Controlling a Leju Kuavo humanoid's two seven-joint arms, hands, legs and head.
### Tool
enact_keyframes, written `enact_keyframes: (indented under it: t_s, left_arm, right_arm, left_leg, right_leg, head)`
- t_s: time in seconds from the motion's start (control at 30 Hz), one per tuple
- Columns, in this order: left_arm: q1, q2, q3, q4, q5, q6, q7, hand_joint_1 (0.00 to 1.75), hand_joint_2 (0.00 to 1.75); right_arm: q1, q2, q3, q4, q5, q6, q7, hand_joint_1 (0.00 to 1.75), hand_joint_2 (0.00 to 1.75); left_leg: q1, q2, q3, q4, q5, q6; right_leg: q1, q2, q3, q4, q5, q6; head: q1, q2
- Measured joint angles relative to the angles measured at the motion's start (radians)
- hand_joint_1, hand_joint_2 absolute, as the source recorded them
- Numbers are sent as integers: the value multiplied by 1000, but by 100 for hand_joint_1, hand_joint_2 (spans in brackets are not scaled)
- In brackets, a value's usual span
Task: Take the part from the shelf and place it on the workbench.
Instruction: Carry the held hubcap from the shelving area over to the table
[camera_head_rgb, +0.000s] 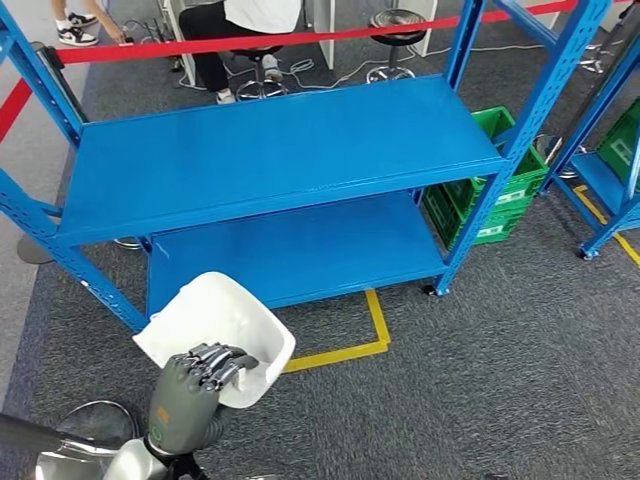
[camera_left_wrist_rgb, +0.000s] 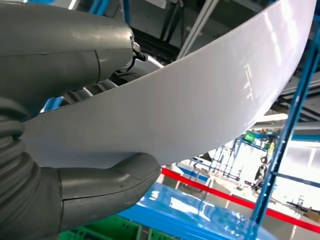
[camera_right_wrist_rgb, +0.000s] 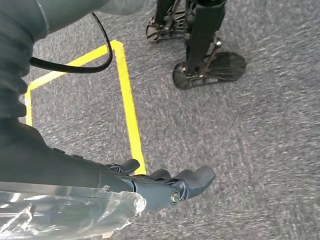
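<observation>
A white, shallow, tray-like plastic part is held by the left robot hand at the lower left of the head view, out in front of a blue metal shelf and above grey carpet. The dark fingers curl over the part's near rim from above, so the part juts forward and away from the hand, tilted, with its open side facing up. In the left wrist view the part appears as a broad, smooth white sheet clamped between the thick grey thumb on one face and the rest of the left robot hand on the other. The part is clear of both shelf boards and touches neither. A yellow tape line marks the carpet beside the shelf's lower board, and green crates sit behind the shelf's right-hand post. A red barrier tape runs along the far side, with a seated person and a round stool beyond it. In the right wrist view, the right robot hand hangs over the carpet near the yellow tape line, its dark fingers stretched out nearly straight with nothing in them.
</observation>
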Motion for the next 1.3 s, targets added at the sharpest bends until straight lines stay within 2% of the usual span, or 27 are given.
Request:
enact_keyframes:
  t_s: [0.07,0.13,0.2,0.23,0.27,0.3,0.33,0.37,0.43,0.47,0.53,0.57,0.63,0.7,0.73,0.77,0.8,0.87,0.93,0.97,1.03,1.07,1.13,1.2,1.23,1.27,1.3]
  left_arm:
    - [31,13,33,-22,35,0,-18,175,175]
    - [57,22,63,-38,58,0,-33,175,175]
    - [77,29,86,-47,68,0,-41,175,175]
    - [82,32,94,-48,70,0,-45,175,175]
    - [85,34,101,-49,72,0,-51,175,175]
    - [87,34,107,-49,75,0,-58,175,175]
    - [89,35,115,-49,80,0,-66,175,175]
    - [92,35,122,-50,87,0,-75,175,175]
    - [97,35,139,-54,106,0,-91,175,175]
    - [97,36,146,-55,117,0,-98,175,175]
    - [93,39,152,-55,132,0,-112,175,175]
    - [89,40,152,-53,135,0,-118,175,175]
    - [75,42,145,-46,127,-1,-119,175,175]
    - [52,41,126,-31,112,-1,-113,175,175]
    - [35,40,110,-18,105,-1,-110,175,175]
    - [16,38,91,-5,99,-1,-107,175,175]
    - [-5,35,69,10,93,-2,-103,175,175]
    - [-40,27,26,33,85,-3,-96,175,175]
    - [-66,18,-5,49,82,-4,-94,175,175]
    - [-76,14,-17,56,83,-7,-93,175,175]
    - [-96,6,-38,73,86,-22,-96,175,175]
    - [-108,1,-49,84,87,-33,-99,175,175]
    - [-132,-17,-74,106,85,-52,-107,175,175]
    - [-148,-35,-95,128,81,-60,-112,175,175]
    - [-155,-41,-102,137,81,-62,-113,175,175]
    - [-160,-46,-107,146,80,-63,-114,175,175]
    - [-165,-51,-111,153,79,-63,-115,175,175]
  right_arm:
    - [-2,6,5,1,19,-6,7,0,175]
    - [-8,14,13,2,31,-11,11,0,175]
    - [-19,21,20,2,37,-14,13,0,175]
    - [-23,23,22,2,39,-15,13,0,175]
    - [-26,25,23,2,40,-16,14,0,175]
    - [-28,27,24,2,43,-18,16,0,175]
    - [-30,28,24,1,45,-20,19,0,175]
    - [-35,31,25,1,48,-22,23,0,175]
    - [-51,40,28,-2,53,-28,31,0,175]
    - [-58,45,29,-2,54,-31,36,0,175]
    - [-64,52,30,-3,53,-36,43,0,175]
    - [-63,55,30,-3,49,-37,44,0,175]
    - [-61,58,29,-3,40,-37,37,0,175]
    - [-60,59,24,-3,28,-35,26,0,175]
    - [-57,58,19,-3,20,-32,22,0,175]
    - [-53,58,12,-3,12,-30,18,0,175]
    - [-48,58,3,-3,4,-27,16,0,175]
    - [-41,57,-13,-3,-8,-23,13,0,175]
    - [-40,55,-26,-3,-14,-22,10,0,175]
    - [-39,54,-32,-3,-17,-21,9,0,175]
    - [-31,49,-46,-3,-27,-21,9,0,175]
    - [-24,46,-55,-3,-35,-20,10,0,175]
    - [-14,41,-73,-4,-47,-17,12,0,175]
    - [-13,40,-88,-5,-50,-13,12,0,175]
    - [-13,40,-93,-6,-49,-12,12,0,175]
    - [-12,39,-99,-6,-48,-10,10,0,175]
    - [-9,38,-104,-6,-45,-10,8,0,175]
  left_leg:
    - [1,26,-16,0,18,12]
    - [3,52,-39,-1,40,22]
    - [1,78,-64,0,61,25]
    - [0,92,-78,3,72,24]
    - [0,104,-93,5,81,23]
    - [0,115,-107,9,90,20]
    - [0,125,-120,13,97,16]
    - [-1,134,-132,19,104,11]
    - [-5,155,-148,32,115,0]
    - [-6,165,-151,36,121,-5]
    - [-2,177,-155,39,131,-15]
    - [1,165,-160,46,118,-22]
    - [5,118,-185,112,41,-34]
    - [5,85,-221,239,-58,-36]
    - [5,80,-231,291,-80,-34]
    - [4,77,-228,317,-80,-31]
    - [4,74,-208,308,-60,-26]
    - [4,46,-124,200,-3,-15]
    - [6,-3,-41,66,12,-5]
    - [6,-18,-21,27,7,-3]
    - [4,-3,-23,9,10,0]
    - [5,9,-28,7,17,5]
    - [8,37,-40,4,32,17]
    - [6,66,-51,5,43,22]
    - [5,82,-57,5,48,21]
    - [5,97,-62,6,52,20]
    - [5,112,-67,6,55,19]
  right_leg:
    - [0,-9,-14,6,-10,10]
    - [0,-59,-44,86,-97,16]
    - [-3,-92,-74,228,-191,25]
    - [-5,-97,-78,284,-205,29]
    - [-7,-99,-68,312,-195,32]
    - [-9,-103,-40,303,-168,34]
    - [-11,-112,7,257,-141,36]
    - [-11,-131,68,185,-134,39]
    - [-6,-160,163,44,-156,33]
    - [-3,-164,180,7,-170,26]
    - [1,-149,165,-1,-163,4]
    - [1,-141,156,0,-155,-6]
    - [-1,-126,133,0,-131,-24]
    - [1,-106,101,1,-104,-32]
    - [3,-94,83,2,-90,-32]
    - [4,-83,66,3,-77,-32]
    - [5,-72,50,3,-64,-31]
    - [5,-48,22,4,-40,-26]
    - [5,-22,0,4,-15,-17]
    - [4,-9,-9,1,-3,-11]
    - [1,16,-20,-10,22,3]
    - [1,13,-27,-10,21,9]
    - [4,-28,-53,43,-33,19]
    - [5,-78,-95,175,-126,28]
    - [4,-89,-111,241,-152,32]
    - [2,-95,-116,284,-158,36]
    - [0,-99,-101,290,-145,38]
  head:
    - [1,0]
    - [6,0]
    - [9,0]
    - [9,0]
    - [10,0]
    - [10,0]
    - [10,0]
    - [10,0]
    - [8,0]
    - [7,0]
    - [4,0]
    - [3,0]
    - [3,0]
    - [1,0]
    - [1,0]
    - [1,0]
    - [1,0]
    - [1,0]
    - [2,0]
    - [2,0]
    - [2,0]
    - [2,0]
    - [8,0]
    - [16,0]
    - [16,0]
    - [16,0]
    - [16,0]
